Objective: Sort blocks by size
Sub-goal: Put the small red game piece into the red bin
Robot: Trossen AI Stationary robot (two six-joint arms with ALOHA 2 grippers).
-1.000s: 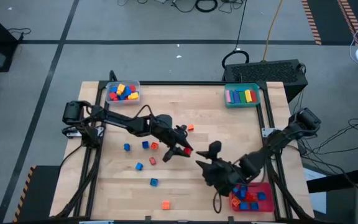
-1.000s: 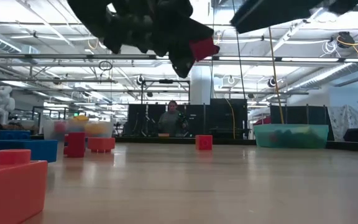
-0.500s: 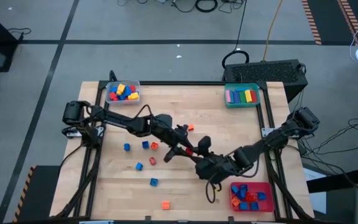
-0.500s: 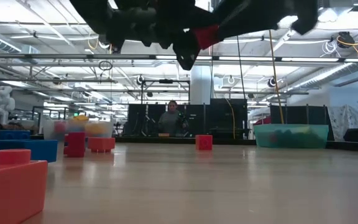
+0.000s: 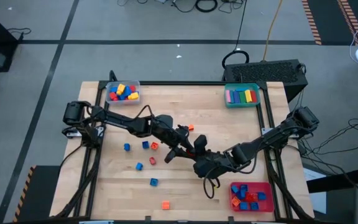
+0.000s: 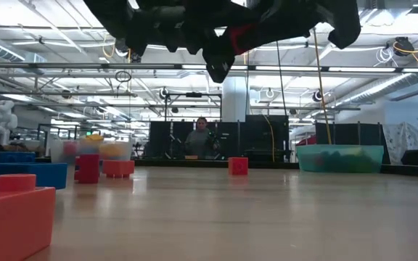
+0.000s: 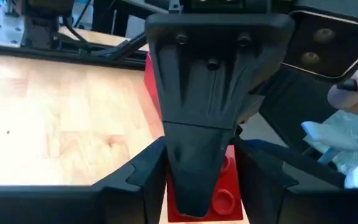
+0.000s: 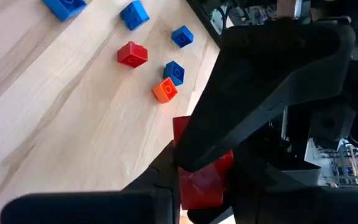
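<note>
A red block (image 7: 227, 190) hangs in the air above the middle of the table, and both grippers meet on it. My left gripper (image 5: 184, 148) reaches in from the table's left and is opening to let go of the block. My right gripper (image 5: 197, 155) reaches in from the right and is shut on the same block (image 8: 201, 180). In the low view the block (image 6: 242, 38) shows high above the tabletop, between the dark fingers. Loose blue, red and orange blocks (image 5: 145, 145) lie flat on the wood to the left. My left gripper has the red block's two opposite sides (image 7: 235, 163) between its fingers, coming nearly level from the table's left. The block is lifted clear of the table. My right gripper's finger (image 7: 207, 93) lies over the block's top and hides much of it. My right gripper has the red block's sides (image 8: 185, 186) between its two fingers, slanting down from the table's right. The block is clear of the table. My left gripper's finger (image 8: 260, 93) crosses in front and hides the block's upper part.
A clear tray (image 5: 123, 92) of mixed blocks stands at the far left. A teal tray (image 5: 242, 95) of long bars stands at the far right, and a red tray (image 5: 252, 196) of small blocks at the near right. Orange blocks (image 5: 165, 205) lie near the front edge and at mid-table (image 5: 191, 127).
My right gripper has swung from above the red tray toward the table's left, rolling as it went, and has come onto the red block held by my left gripper. The block has stayed in the air at the same place.
</note>
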